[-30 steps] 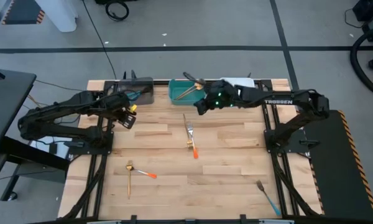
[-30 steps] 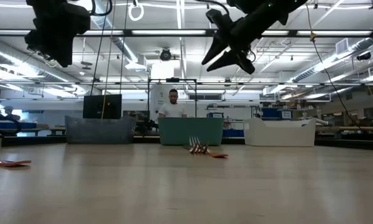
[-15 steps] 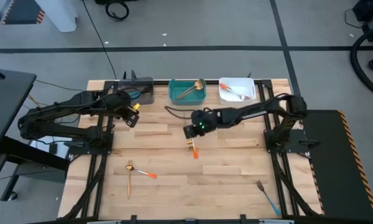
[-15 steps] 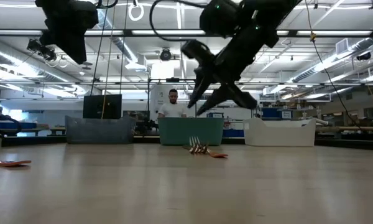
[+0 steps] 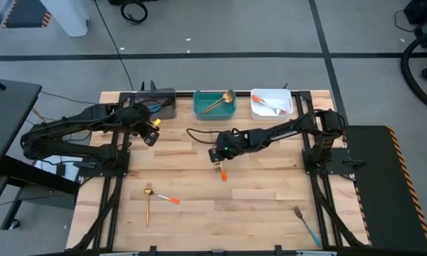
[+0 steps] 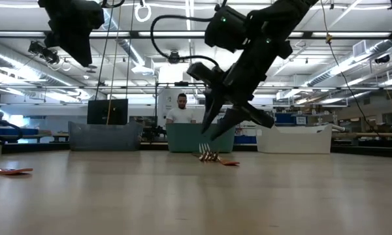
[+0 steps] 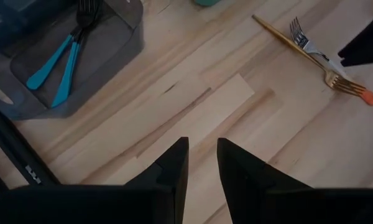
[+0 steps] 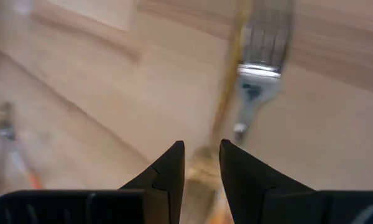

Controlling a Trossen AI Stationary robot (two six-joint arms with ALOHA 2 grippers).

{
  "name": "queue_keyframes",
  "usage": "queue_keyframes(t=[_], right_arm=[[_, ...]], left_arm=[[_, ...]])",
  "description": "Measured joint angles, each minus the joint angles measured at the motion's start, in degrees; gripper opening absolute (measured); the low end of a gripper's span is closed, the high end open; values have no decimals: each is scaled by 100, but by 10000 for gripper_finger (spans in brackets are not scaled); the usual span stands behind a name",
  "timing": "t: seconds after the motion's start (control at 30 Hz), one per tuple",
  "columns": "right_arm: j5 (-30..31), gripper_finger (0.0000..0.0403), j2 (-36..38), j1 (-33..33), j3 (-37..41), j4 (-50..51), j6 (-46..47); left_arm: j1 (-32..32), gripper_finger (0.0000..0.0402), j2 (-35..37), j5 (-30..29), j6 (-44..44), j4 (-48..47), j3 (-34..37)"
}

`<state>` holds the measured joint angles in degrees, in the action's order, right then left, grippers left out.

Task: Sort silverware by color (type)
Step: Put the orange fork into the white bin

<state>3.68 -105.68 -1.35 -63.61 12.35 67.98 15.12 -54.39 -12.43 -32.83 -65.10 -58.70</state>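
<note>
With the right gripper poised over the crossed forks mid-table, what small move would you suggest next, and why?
Probably lower the right gripper straight down and close on the gold fork. Its fingers are open and above the table, and that fork's head lies between them, crossed with the orange-handled fork. The left gripper waits near the grey bin.

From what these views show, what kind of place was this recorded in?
Probably a robotics lab or workshop in a large industrial hall: a wooden table with sorting bins, exposed ceiling ducts and strip lights, and a person at benches behind.
</note>
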Motion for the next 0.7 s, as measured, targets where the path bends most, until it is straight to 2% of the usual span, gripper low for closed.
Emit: queue_keyframes(t=[0.17, 0.5, 0.7], right_arm=[[138, 107, -14, -116, 7, 362, -190], [206, 107, -18, -159, 7, 387, -257], [51, 107, -413, -64, 1, 147, -259]], left_arm=[[2, 94, 2, 0, 198, 20, 0], [4, 94, 2, 2, 209, 102, 0], [3, 94, -2, 2, 213, 178, 0]])
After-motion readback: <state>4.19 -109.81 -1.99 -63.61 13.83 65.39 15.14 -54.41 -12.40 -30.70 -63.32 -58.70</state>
